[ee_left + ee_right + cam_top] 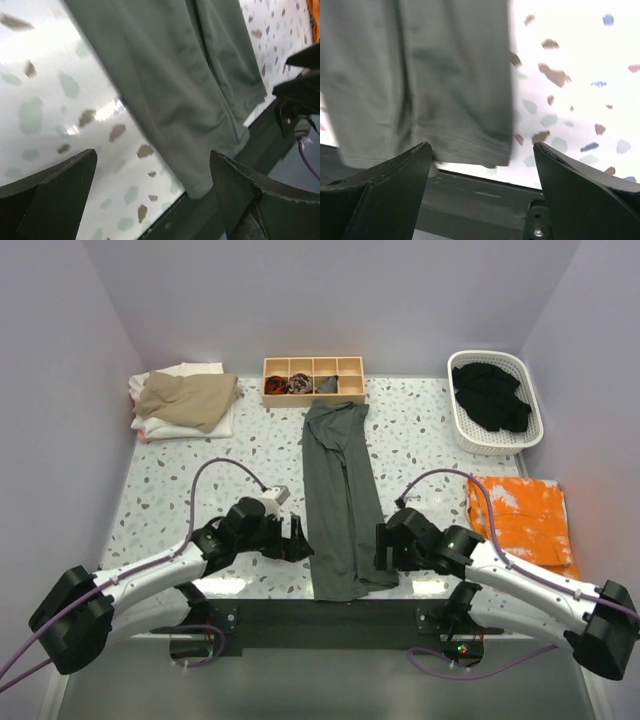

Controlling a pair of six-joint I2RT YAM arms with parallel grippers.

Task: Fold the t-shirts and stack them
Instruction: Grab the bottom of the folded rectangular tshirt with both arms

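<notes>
While the charcoal-grey t-shirt [340,500] lies folded into a long strip down the middle of the desk [180,480], near end at the front edge, my left hand [300,538] and my right hand [383,545] flank that end, both spread wide and pinching nothing. A tan t-shirt [185,398] tops a white pile [195,370] far left; a black t-shirt [490,395] fills the white basket [470,437] far right.

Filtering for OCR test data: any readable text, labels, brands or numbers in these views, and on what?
No readable text in any view.
Orange cloth: white blotches only, no letters.
Grey t-shirt, divided wooden tray, white basket: no print or label visible.
</notes>
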